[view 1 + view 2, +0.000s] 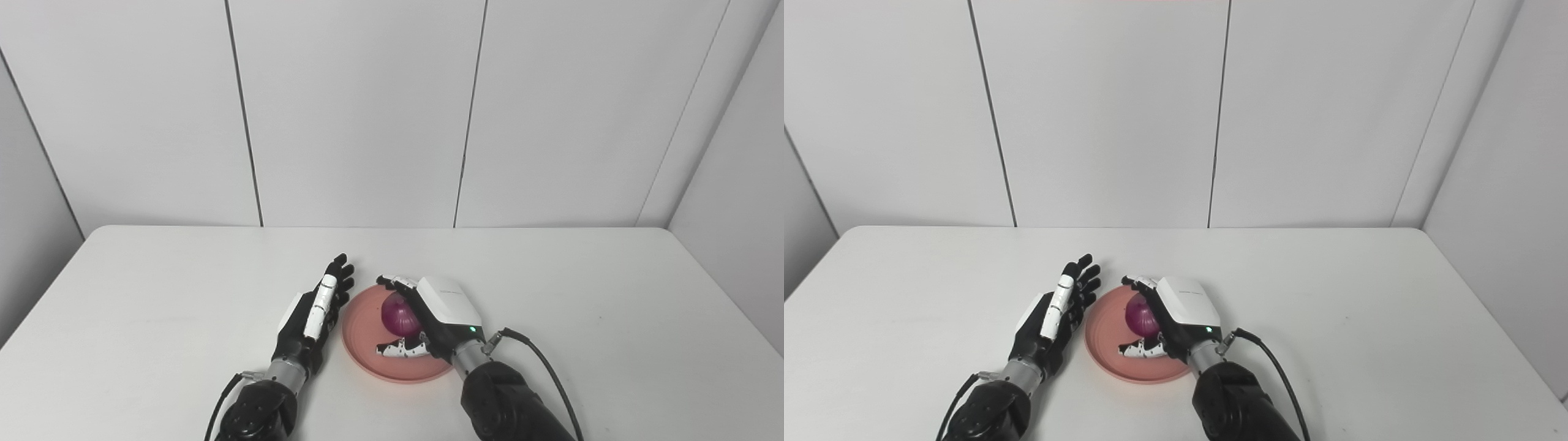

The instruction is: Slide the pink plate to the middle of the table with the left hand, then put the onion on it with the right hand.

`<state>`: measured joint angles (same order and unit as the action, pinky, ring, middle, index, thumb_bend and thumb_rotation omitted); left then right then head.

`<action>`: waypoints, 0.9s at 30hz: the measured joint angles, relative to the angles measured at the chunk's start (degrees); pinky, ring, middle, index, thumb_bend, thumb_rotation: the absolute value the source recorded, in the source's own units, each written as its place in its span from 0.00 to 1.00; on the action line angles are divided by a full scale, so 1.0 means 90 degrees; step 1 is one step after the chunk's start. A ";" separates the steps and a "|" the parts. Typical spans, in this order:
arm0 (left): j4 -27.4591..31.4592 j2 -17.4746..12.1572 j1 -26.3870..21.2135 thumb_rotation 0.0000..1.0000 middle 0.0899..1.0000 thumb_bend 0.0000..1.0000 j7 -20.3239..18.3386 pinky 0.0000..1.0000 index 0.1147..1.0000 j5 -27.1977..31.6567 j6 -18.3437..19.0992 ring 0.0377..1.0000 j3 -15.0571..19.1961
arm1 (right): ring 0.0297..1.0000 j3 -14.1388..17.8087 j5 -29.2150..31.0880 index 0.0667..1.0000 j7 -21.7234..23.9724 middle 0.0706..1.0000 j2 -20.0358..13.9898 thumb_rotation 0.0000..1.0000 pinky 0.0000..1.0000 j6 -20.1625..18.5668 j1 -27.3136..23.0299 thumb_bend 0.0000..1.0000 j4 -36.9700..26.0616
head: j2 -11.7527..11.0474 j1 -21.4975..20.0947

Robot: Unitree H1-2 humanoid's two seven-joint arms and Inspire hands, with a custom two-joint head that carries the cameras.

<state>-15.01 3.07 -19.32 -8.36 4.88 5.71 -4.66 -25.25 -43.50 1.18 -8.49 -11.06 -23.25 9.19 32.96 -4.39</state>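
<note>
Near the front middle of the white desk (184, 294) lies the pink plate (361, 343), flat, its right side partly covered by the right hand and wrist. The onion (398, 313), dark purple-red, sits over the plate's right half, inside the rim.

Right robot hand (429, 318): comes in from the lower right and reaches leftward across the plate. Fingers (395, 282) curl over the far side of the onion; the thumb (401, 349) lies along its near side, low over the plate. The onion sits between them, against the palm, so the hand is wrapped around it in a grasp. Whether the onion's underside touches the plate cannot be told from these views; the hand hides the contact line.

Left robot hand (1056, 318): is held up just beside the plate's left rim, edge-on to the cameras, palm turned toward the plate. Fingers (1081, 275) are stretched out and slightly spread, pointing away toward the back wall. It grips nothing. Its finger side looks to be very near or touching the rim, though the gap is hard to judge.

A black cable (545, 367) loops off the right wrist over the desk. Grey wall panels (367, 110) stand behind the desk.
</note>
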 measured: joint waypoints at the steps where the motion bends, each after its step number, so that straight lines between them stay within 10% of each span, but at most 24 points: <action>1: 0.0000 0.0000 0.0000 1.00 0.98 0.68 0.0000 1.00 0.97 0.0000 0.0000 0.99 0.0000 | 0.86 0.0001 0.0016 0.89 0.0000 0.87 0.0000 0.62 0.85 0.0003 0.0018 0.54 -0.0006 | 0.0000 0.0000; 6: 0.0000 -0.0001 0.0000 1.00 0.98 0.67 0.0000 1.00 0.97 0.0000 0.0000 0.99 -0.0007 | 0.93 0.0042 0.0218 0.95 0.0006 0.93 -0.0033 0.80 0.94 0.0182 0.0092 0.64 -0.0152 | 0.0000 -0.0010; 18: 0.0000 0.0001 0.0000 1.00 0.98 0.68 -0.0002 1.00 0.97 0.0003 0.0000 0.98 -0.0003 | 0.94 0.0215 0.0431 0.96 -0.0040 0.96 -0.0204 0.88 0.95 0.0560 0.0249 0.64 -0.0480 | -0.0010 -0.0020; 27: 0.0001 0.0001 0.0000 1.00 0.99 0.69 -0.0004 1.00 0.97 0.0020 0.0000 0.99 0.0009 | 0.99 0.0954 0.1173 1.00 -0.0024 1.00 -0.0183 1.00 0.91 0.0627 0.0615 0.65 -0.0947 | -0.0020 -0.0020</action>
<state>-15.00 3.07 -19.31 -8.39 5.06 5.71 -4.58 -16.67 -32.95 0.96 -10.14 -5.42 -17.71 0.67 32.78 -4.57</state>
